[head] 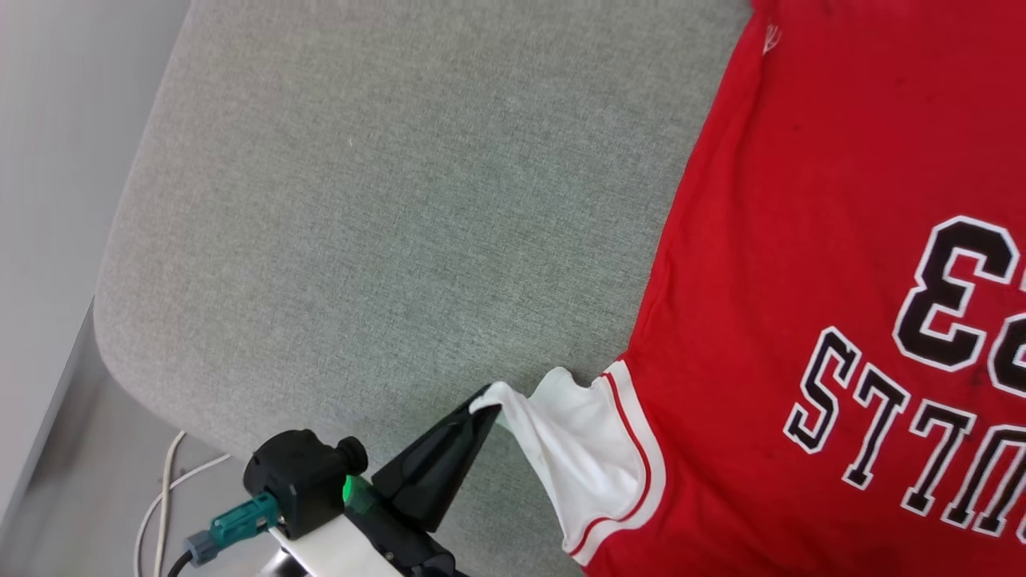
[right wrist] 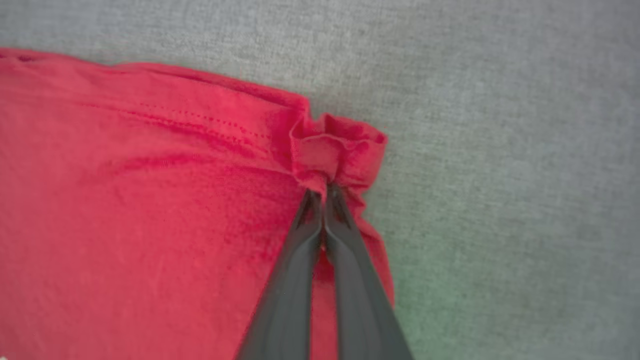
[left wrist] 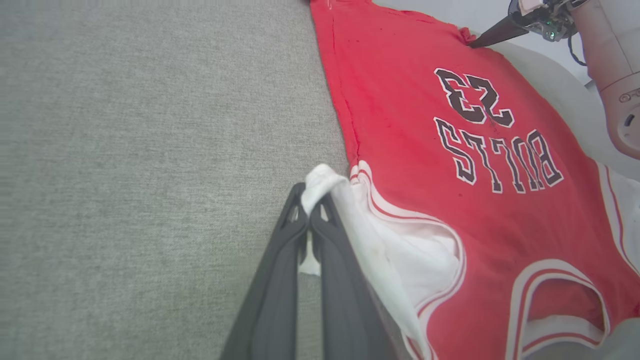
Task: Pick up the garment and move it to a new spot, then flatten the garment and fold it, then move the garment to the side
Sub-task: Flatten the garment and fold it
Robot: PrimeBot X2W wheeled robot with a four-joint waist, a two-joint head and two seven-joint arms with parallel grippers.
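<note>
The garment (head: 801, 240), a red jersey with black white-outlined letters and numbers, lies spread face up on the right of the grey cushion. My left gripper (head: 484, 403) is shut on the edge of its white sleeve (head: 577, 449), pulled out to the left. In the left wrist view the left gripper (left wrist: 311, 195) pinches that sleeve (left wrist: 400, 250) beside the red body (left wrist: 425, 175). My right gripper (right wrist: 324, 192) is shut on a bunched corner of the garment's red hem (right wrist: 335, 145). The left wrist view shows the right gripper (left wrist: 472, 45) at the garment's far corner.
The grey fabric cushion (head: 361, 200) has a rounded edge at the left and front. Below it lie white cables (head: 164, 497) on a pale floor. A pale wall (head: 48, 120) runs along the left.
</note>
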